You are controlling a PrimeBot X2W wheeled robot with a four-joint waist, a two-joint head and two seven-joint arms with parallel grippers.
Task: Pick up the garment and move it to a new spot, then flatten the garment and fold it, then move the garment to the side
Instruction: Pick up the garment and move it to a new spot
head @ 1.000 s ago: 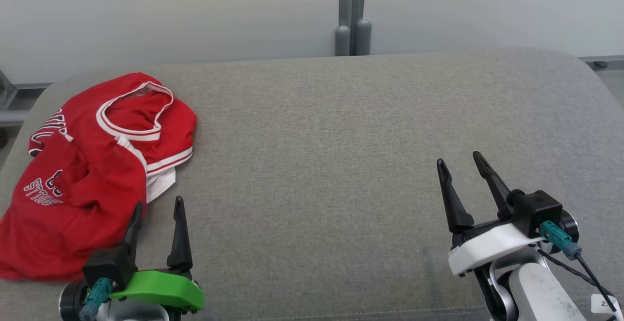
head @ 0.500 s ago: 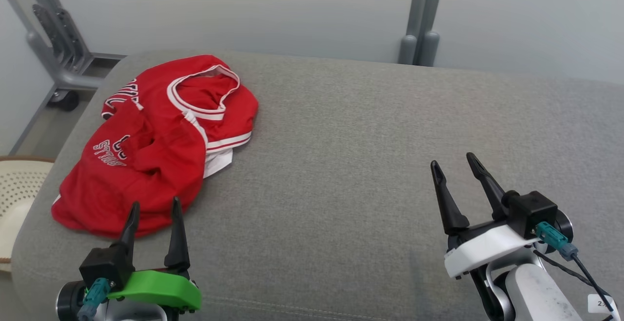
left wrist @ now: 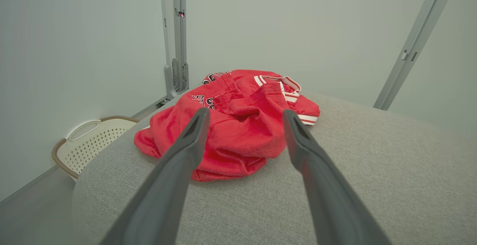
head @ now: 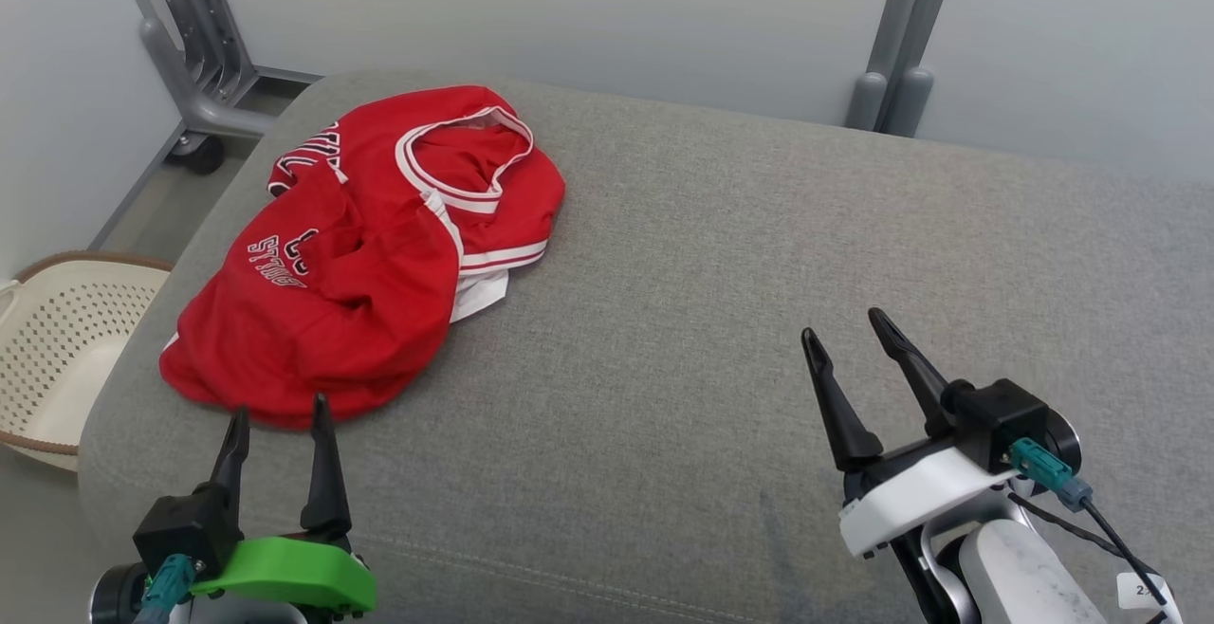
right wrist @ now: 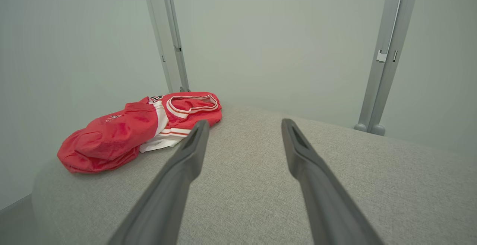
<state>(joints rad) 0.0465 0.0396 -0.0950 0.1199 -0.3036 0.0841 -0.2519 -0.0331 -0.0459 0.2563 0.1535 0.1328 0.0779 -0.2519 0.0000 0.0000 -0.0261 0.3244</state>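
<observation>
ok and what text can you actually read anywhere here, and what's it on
red garment, lower lettering: seems to begin "ST", rest creased, unreadable
upper lettering, same garment: folded over, unreadable
white tag, head view's lower right corner: "2", rest cut off

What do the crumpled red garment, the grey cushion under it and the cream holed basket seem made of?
Crumpled red garment: thin matte jersey knit, probably synthetic; it sags in soft folds. Grey cushion: coarse woven upholstery cloth, flecked, with a stitched seam. Cream holed basket: likely moulded plastic, given its even rows of holes; brown rim perhaps rope.
</observation>
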